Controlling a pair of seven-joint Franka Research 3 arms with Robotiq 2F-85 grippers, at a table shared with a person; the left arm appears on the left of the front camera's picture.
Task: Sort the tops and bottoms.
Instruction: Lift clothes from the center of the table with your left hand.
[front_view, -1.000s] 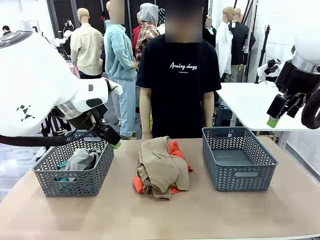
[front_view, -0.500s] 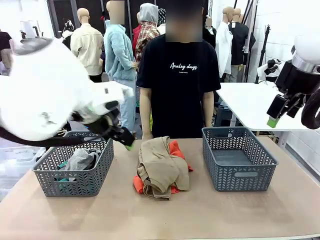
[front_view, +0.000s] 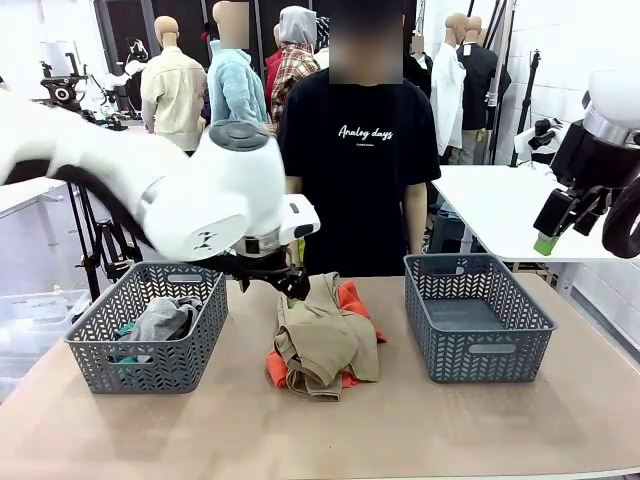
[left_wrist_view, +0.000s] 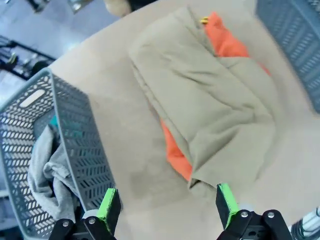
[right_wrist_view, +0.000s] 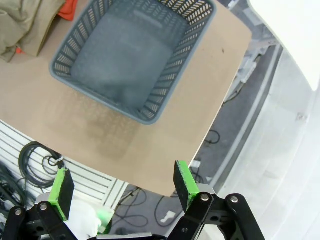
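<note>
Bare tabletop (left_wrist_view: 127, 147) strip between left basket (left_wrist_view: 75, 142) and khaki-tan garment (left_wrist_view: 210, 100); right basket (front_view: 520, 345) farther off.

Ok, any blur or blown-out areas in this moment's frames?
Front view: left arm smeared at picture left, the table sharp. Left wrist view: soft throughout, khaki garment lacks fine detail. Right wrist view: crisp on the empty basket, white glare upper right.

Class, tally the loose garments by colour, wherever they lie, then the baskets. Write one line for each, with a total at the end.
Teal garment: 1
Grey garment: 1
Khaki garment: 1
Orange garment: 1
Baskets: 2, the left basket and the right basket
Total: 6
</note>
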